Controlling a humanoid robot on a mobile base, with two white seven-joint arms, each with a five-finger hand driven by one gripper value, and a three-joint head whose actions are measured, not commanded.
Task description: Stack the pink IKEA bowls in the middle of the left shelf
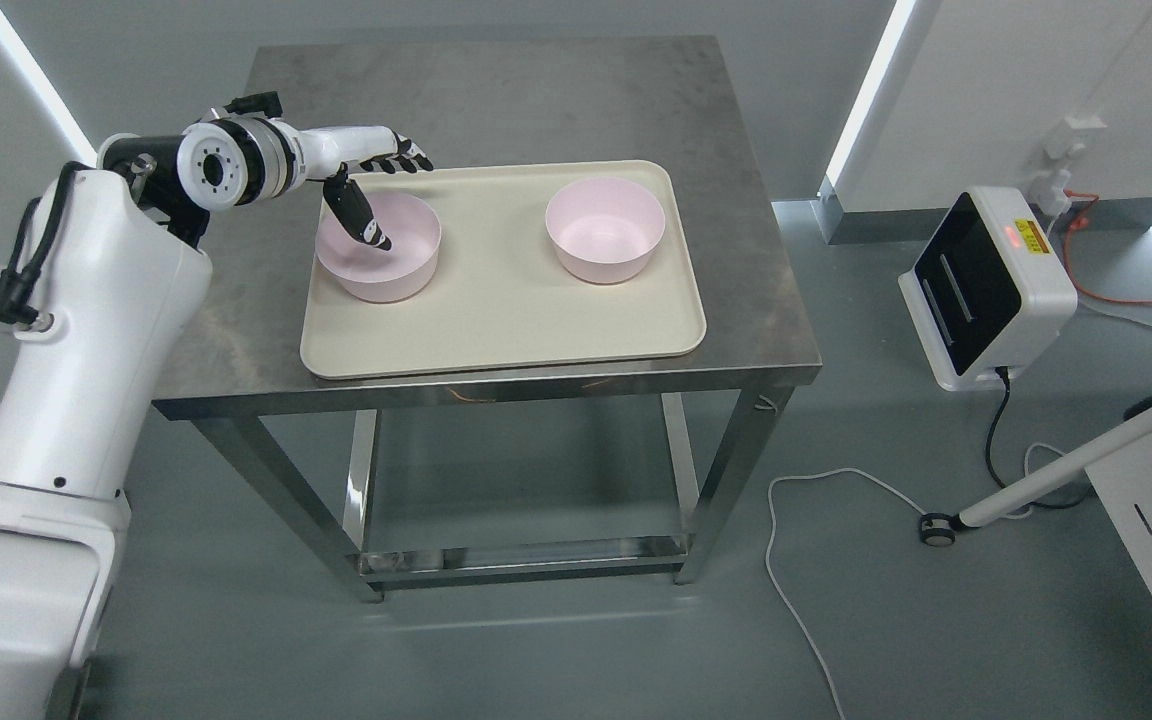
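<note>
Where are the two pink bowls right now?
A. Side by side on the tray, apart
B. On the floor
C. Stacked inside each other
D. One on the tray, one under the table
A: the left pink bowl and the right pink bowl sit apart on the beige tray, and the left hand reaches into the left one.

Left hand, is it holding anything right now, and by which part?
The left hand is at the left pink bowl, thumb down inside the far rim and fingers stretched above it. It does not look closed on the rim yet, so a hold cannot be confirmed.
</note>
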